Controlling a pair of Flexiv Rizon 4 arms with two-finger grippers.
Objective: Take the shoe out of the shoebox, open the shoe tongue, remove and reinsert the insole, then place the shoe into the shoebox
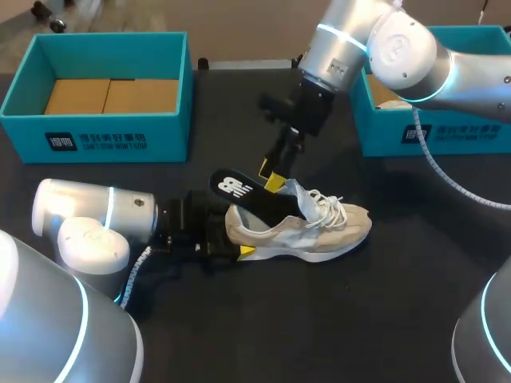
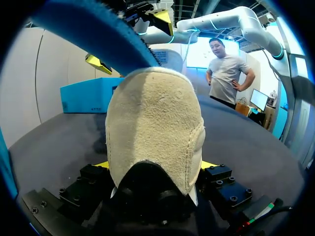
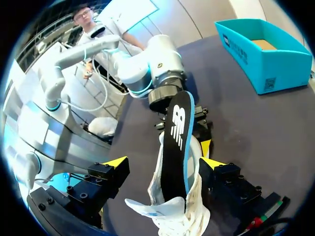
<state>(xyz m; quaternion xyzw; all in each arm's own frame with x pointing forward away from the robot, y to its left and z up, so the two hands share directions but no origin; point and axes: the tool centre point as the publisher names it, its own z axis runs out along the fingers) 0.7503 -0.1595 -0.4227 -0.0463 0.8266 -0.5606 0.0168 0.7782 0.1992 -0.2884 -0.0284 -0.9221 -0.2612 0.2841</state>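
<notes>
The shoe (image 1: 319, 227) lies on its sole mid-desk (image 1: 359, 319), toe toward my right, well apart from both teal shoeboxes, one at the far left (image 1: 104, 136) and one at the far right (image 1: 431, 132). The left gripper (image 2: 155, 164) is clamped on the shoe's heel from both sides. The black insole (image 3: 177, 142) sticks up out of the shoe's opening, slanting back over the heel. The right gripper (image 3: 163, 162) has its fingers spread apart with the insole between them, one finger clearly off it.
</notes>
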